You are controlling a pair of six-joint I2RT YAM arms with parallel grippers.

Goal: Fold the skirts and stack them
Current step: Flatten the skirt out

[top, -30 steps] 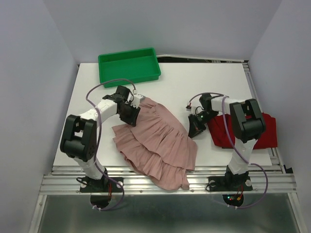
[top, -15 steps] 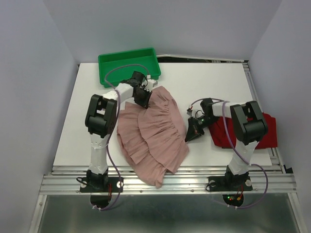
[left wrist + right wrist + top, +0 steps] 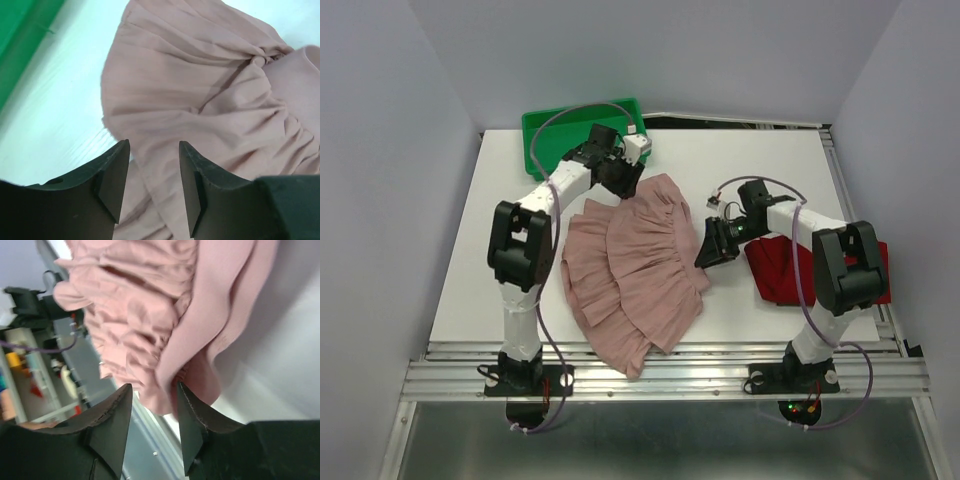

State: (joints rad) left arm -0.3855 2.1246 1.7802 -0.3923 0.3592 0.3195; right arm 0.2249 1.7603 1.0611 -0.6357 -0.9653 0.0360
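Observation:
The dusty pink ruffled skirt (image 3: pixel 635 270) lies spread on the white table, its lower hem hanging over the front edge. It also shows in the left wrist view (image 3: pixel 200 100) and the right wrist view (image 3: pixel 135 305). My left gripper (image 3: pixel 623 183) hovers over the skirt's far left corner, jaws open (image 3: pixel 152 185) with cloth beneath them. My right gripper (image 3: pixel 706 254) is at the skirt's right edge, jaws open (image 3: pixel 154 415), with the folded pink edge reaching between the fingers. The dark red skirt (image 3: pixel 775 275) lies crumpled at the right, partly hidden by the right arm.
A green plastic tray (image 3: pixel 545 135) stands at the back left, just behind the left gripper; its edge shows in the left wrist view (image 3: pixel 25 40). An aluminium rail (image 3: pixel 670 380) runs along the table's front edge. Walls enclose the table (image 3: pixel 750 160) on three sides.
The left gripper has swung toward the back, near the tray, and the pink skirt has shifted back and turned with it. The right gripper has risen a little at the skirt's right edge.

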